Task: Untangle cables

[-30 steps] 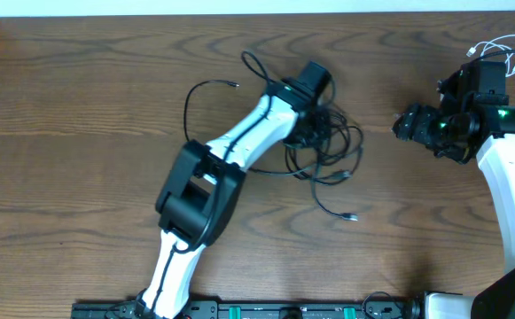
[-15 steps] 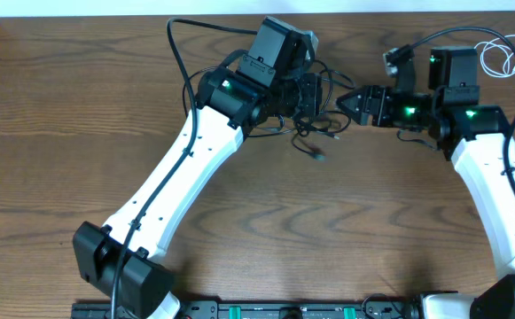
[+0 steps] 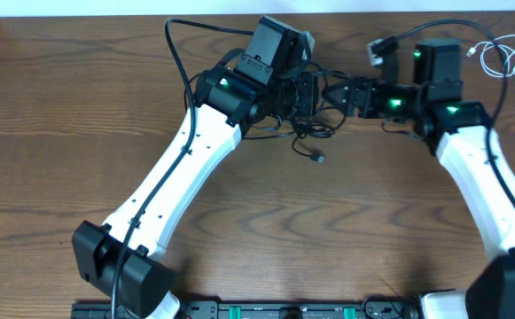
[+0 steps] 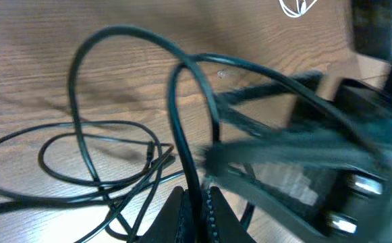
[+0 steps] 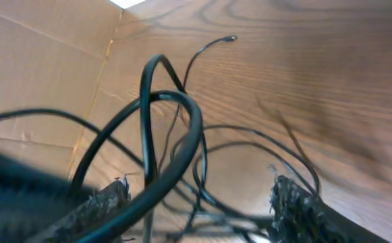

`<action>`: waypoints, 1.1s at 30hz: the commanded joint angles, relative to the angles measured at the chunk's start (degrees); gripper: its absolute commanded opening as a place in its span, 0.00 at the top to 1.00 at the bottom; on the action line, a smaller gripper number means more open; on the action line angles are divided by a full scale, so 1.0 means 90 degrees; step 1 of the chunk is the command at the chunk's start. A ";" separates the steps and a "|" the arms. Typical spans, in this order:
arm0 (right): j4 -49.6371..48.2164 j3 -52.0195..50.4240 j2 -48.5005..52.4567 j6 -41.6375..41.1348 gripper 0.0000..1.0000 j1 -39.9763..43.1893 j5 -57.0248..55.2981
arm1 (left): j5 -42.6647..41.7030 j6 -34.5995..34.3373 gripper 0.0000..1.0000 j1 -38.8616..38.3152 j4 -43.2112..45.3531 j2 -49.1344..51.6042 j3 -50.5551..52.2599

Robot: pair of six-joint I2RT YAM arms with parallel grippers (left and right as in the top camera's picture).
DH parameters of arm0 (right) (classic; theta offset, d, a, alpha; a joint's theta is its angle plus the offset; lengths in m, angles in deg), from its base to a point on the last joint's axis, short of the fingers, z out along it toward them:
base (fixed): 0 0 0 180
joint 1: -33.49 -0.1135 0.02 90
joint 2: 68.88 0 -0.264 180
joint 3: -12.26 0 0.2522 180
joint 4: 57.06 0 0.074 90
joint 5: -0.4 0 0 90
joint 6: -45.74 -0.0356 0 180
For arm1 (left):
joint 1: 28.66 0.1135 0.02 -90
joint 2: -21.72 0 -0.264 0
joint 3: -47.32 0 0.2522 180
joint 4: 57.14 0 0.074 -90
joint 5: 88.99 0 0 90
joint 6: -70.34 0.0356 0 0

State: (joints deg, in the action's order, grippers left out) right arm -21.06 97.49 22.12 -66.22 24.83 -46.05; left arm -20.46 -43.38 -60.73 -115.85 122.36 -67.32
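The black cables [image 3: 315, 131] lie in a loose tangle near the far edge of the wooden tabletop [image 3: 71, 115], between the two arms. One strand trails toward the near side and ends in a small plug [image 3: 320, 159]. The white cable [image 3: 503, 55] is coiled by itself at the far right corner, well apart from the tangle.

The left tool [image 4: 197, 206] is pressed together, pinching a single black strand that rises from between its tips and arches over the other loops on the wood. The right tool [image 5: 199, 187] faces it across the knot with its fingers spread wide. Several black loops hang in the gap, and one crosses in front of the left-hand finger [image 5: 98, 209]. I cannot tell whether it touches.

The two arms crowd the tangle from both sides, and from above their housings hide much of it. A thicker black cord [image 3: 175, 55] loops off the left arm beside the cables. In the right wrist view a plain brown panel [image 5: 40, 81] stands at the tabletop's edge. Green lights glow on both arms.
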 commanded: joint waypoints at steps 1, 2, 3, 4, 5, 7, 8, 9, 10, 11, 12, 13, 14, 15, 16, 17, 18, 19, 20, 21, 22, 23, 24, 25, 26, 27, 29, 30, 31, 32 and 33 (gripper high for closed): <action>-0.0364 0.0002 0.0287 -0.0520 0.37 -0.0267 -0.0039 | -0.0279 0.0080 0.93 0.0022 0.0012 -0.0046 -0.0029; -0.0464 0.0002 0.0340 -0.0590 0.38 -0.0308 -0.0046 | -0.0279 0.0080 0.93 0.0022 0.0015 -0.0046 -0.0029; -0.0532 0.0002 0.0425 -0.0741 0.44 -0.0350 -0.0177 | -0.0274 0.0085 0.93 0.0024 0.0017 -0.0046 -0.0029; -0.0512 0.0002 0.0457 -0.0850 0.51 -0.0355 -0.0313 | -0.0274 0.0085 0.93 0.0036 0.0017 -0.0049 -0.0029; -0.0435 0.0002 0.0508 -0.0923 0.59 -0.0352 -0.0486 | -0.0274 0.0085 0.93 0.0063 0.0019 -0.0053 -0.0029; -0.0104 0.0002 0.0546 -0.1069 0.77 -0.0325 -0.0957 | -0.0274 0.0085 0.93 0.0187 0.0029 -0.0085 -0.0029; 0.0063 0.0002 0.0544 -0.1086 0.82 -0.0294 -0.1171 | -0.0274 0.0085 0.93 0.0284 0.0027 -0.0119 -0.0036; 0.0270 0.0002 0.0544 -0.1086 0.89 -0.0253 -0.1428 | -0.0274 0.0085 0.93 0.0410 0.0029 -0.0168 -0.0039; 0.0440 0.0002 0.0544 -0.1086 0.94 -0.0206 -0.1647 | -0.0274 0.0085 0.93 0.0573 0.0034 -0.0240 -0.0039; 0.0559 0.0002 0.0544 -0.1083 0.99 -0.0165 -0.1792 | -0.0274 0.0085 0.93 0.0692 0.0034 -0.0299 -0.0039; 0.0687 0.0002 0.0544 -0.1081 0.99 -0.0117 -0.1931 | -0.0272 0.0087 0.93 0.0843 0.0044 -0.0379 -0.0039; 0.0806 0.0002 0.0544 -0.1081 0.99 -0.0075 -0.2057 | -0.0260 0.0087 0.93 0.0976 0.0046 -0.0454 -0.0039; 0.0916 0.0002 0.0544 -0.1064 0.99 -0.0039 -0.2186 | -0.0214 0.0087 0.93 0.1117 0.0049 -0.0532 -0.0039; 0.1005 0.0002 0.0544 -0.1001 0.99 -0.0010 -0.2283 | -0.0168 0.0090 0.93 0.1265 0.0049 -0.0614 -0.0039; 0.1161 0.0002 0.0546 -0.0903 0.99 0.0039 -0.2467 | -0.0146 0.0095 0.93 0.1467 0.0049 -0.0719 -0.0039; 0.1287 0.0002 0.0544 -0.0835 0.99 0.0070 -0.2647 | -0.0131 0.0114 0.93 0.1647 0.0046 -0.0804 -0.0039; 0.1421 0.0002 0.0546 -0.0816 0.99 0.0095 -0.2832 | -0.0080 0.0114 0.93 0.1902 0.0046 -0.0903 -0.0039; 0.1508 0.0002 0.0546 -0.0692 0.99 0.0112 -0.2948 | -0.0056 0.0112 0.93 0.2045 0.0046 -0.0954 -0.0039; 0.1588 0.0002 0.0546 -0.0593 0.99 0.0124 -0.3041 | -0.0039 0.0114 0.93 0.2215 0.0046 -0.1005 -0.0039; 0.1705 0.0002 0.0546 -0.0503 0.99 0.0134 -0.3198 | -0.0032 0.0114 0.93 0.2370 0.0049 -0.1044 -0.0039; 0.1812 0.0002 0.0546 -0.0442 0.99 0.0138 -0.3371 | -0.0032 0.0117 0.93 0.2540 0.0049 -0.1078 -0.0039; 0.1945 0.0002 0.0546 -0.0376 0.99 0.0151 -0.3621 | -0.0029 0.0114 0.93 0.2771 0.0053 -0.1103 -0.0039; 0.2074 0.0002 0.0546 -0.0304 0.99 0.0170 -0.3844 | 0.0005 0.0114 0.93 0.2948 0.0051 -0.1112 -0.0039; 0.2161 0.0002 0.0546 -0.0267 0.99 0.0192 -0.4007 | 0.0049 0.0136 0.92 0.3111 0.0051 -0.1117 -0.0039; 0.2261 0.0002 0.0546 -0.0219 0.99 0.0226 -0.4189 | 0.0097 0.0141 0.93 0.3245 0.0049 -0.1117 -0.0039; 0.2363 0.0002 0.0546 -0.0126 0.99 0.0284 -0.4369 | 0.0187 0.0148 0.93 0.3415 0.0046 -0.1117 -0.0039; 0.2562 0.0002 0.0546 0.0075 0.99 0.0503 -0.4520 | 0.0408 0.0270 0.93 0.3791 0.0049 -0.1117 -0.0039; 0.2618 0.0002 0.0546 0.0129 0.99 0.0602 -0.4520 | 0.0495 0.0284 0.93 0.3893 0.0046 -0.1117 -0.0039; 0.2684 0.0002 0.0546 0.0175 0.99 0.0748 -0.4517 | 0.0542 0.0304 0.93 0.4022 0.0046 -0.1117 -0.0039; 0.2730 0.0002 0.0546 0.0197 0.99 0.0874 -0.4515 | 0.0573 0.0306 0.93 0.4097 0.0046 -0.1117 -0.0039; 0.2778 0.0002 0.0546 0.0209 0.99 0.1022 -0.4515 | 0.0663 0.0308 0.93 0.4187 0.0046 -0.1117 -0.0039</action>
State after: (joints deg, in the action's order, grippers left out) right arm 2.98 97.55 26.51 -66.83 28.91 -80.34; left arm -19.89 -42.11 -26.85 -115.46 113.31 -67.08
